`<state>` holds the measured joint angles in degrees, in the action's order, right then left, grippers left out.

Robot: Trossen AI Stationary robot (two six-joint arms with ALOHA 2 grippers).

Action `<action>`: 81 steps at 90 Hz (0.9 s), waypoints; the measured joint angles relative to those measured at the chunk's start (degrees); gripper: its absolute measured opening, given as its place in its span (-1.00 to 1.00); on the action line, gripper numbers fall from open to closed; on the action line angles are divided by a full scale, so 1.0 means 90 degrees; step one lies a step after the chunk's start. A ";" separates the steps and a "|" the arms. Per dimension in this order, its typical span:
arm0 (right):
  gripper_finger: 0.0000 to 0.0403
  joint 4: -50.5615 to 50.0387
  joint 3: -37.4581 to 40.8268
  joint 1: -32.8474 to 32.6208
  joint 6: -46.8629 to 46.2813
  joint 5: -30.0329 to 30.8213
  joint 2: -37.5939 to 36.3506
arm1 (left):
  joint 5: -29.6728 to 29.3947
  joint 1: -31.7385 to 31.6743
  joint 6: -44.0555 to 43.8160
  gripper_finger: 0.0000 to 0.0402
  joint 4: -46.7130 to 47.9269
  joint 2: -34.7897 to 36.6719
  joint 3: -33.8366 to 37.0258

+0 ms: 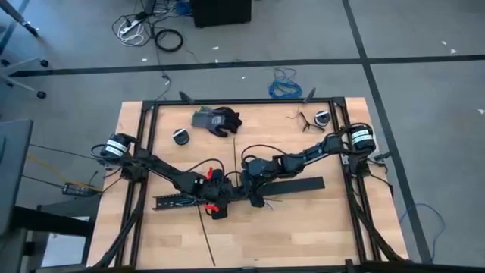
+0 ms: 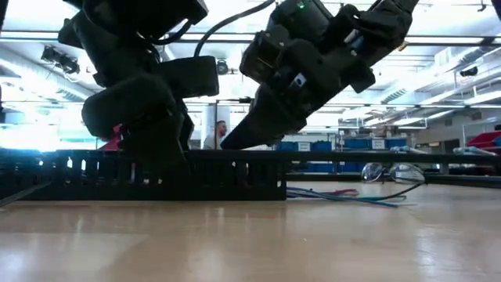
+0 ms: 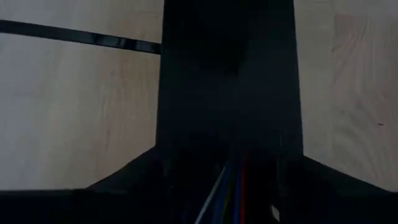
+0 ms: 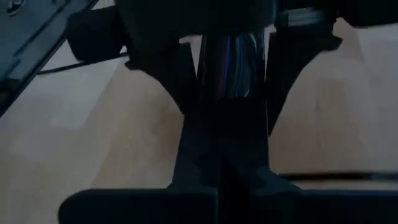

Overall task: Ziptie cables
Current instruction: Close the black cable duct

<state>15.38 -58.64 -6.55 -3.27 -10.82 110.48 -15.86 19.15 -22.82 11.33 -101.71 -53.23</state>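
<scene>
Both grippers, left [image 1: 214,199] and right [image 1: 254,189], meet mid-surface over the cables [image 2: 352,196]; jaw state cannot be determined.

The middle of the worktop [image 1: 303,227] is crowded by the slotted duct [image 1: 178,200], with both pincers packed at its right end. Bare wood is left in front of the duct, while behind it a glove [image 1: 216,120] lies in the way.

Wooden table [image 1: 303,227] with slotted duct [image 1: 178,200], glove [image 1: 216,120], cables [image 2: 352,196]
</scene>
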 joint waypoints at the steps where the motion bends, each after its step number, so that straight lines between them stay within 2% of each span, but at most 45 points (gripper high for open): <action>1: -1.00 -0.0022 -0.0007 0.0000 0.0007 -0.0009 0.0000 | -0.0006 0.0001 -0.0001 0.17 -0.0001 0.0000 0.0000; 13: -1.00 -0.0185 -0.0040 0.0002 0.0031 0.0004 -0.0009 | -0.0171 0.0016 0.0000 0.26 0.0115 0.0000 0.0000; 48: -1.00 -0.0467 -0.0043 0.0010 0.0029 -0.0016 -0.0024 | -0.0666 0.0211 -0.0251 0.76 0.0759 0.0019 -0.0024; 61: -1.00 -0.0499 -0.0040 0.0013 0.0032 -0.0043 -0.0022 | -0.0487 0.0217 -0.0373 0.79 0.0826 0.0022 -0.0024; 81: -1.00 -0.0471 -0.0002 -0.0008 0.0170 -0.0138 -0.0189 | -0.0416 0.0220 -0.0382 0.73 0.0841 0.0022 -0.0017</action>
<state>11.14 -58.66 -6.62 -1.74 -12.06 108.78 -19.60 21.12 -26.25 18.90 -101.51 -53.39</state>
